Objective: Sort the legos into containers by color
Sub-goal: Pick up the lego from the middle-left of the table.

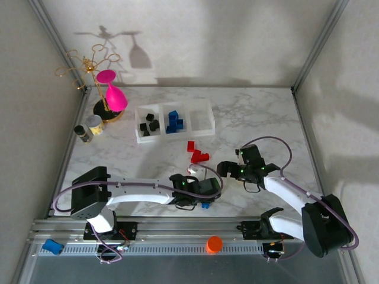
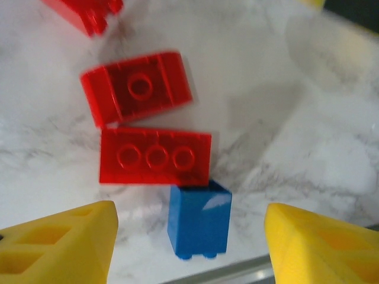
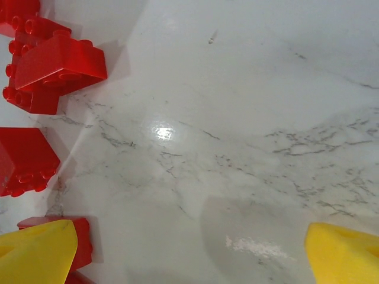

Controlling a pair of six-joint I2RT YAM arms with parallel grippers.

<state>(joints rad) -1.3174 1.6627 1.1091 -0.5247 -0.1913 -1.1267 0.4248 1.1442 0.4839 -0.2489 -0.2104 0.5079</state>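
Observation:
The containers [image 1: 203,131] stand in a row at the back middle, with black legos [image 1: 148,125] in the left bin and blue legos [image 1: 174,122] in the middle one. Red legos [image 1: 198,155] lie loose on the marble in front. My left gripper [image 2: 189,228] is open and straddles a blue lego [image 2: 198,222] near the table's front edge without touching it. Red legos [image 2: 155,157] lie just beyond that brick. My right gripper [image 3: 190,236] is open over bare marble, and red legos [image 3: 56,68] lie to its left.
A pink wine glass [image 1: 113,94] on a gold wire stand and two small jars [image 1: 89,129] occupy the back left. An orange cap [image 1: 214,244] and a flat blue piece [image 1: 52,247] rest on the front rail. The metal table edge [image 2: 237,272] runs just in front of the blue lego.

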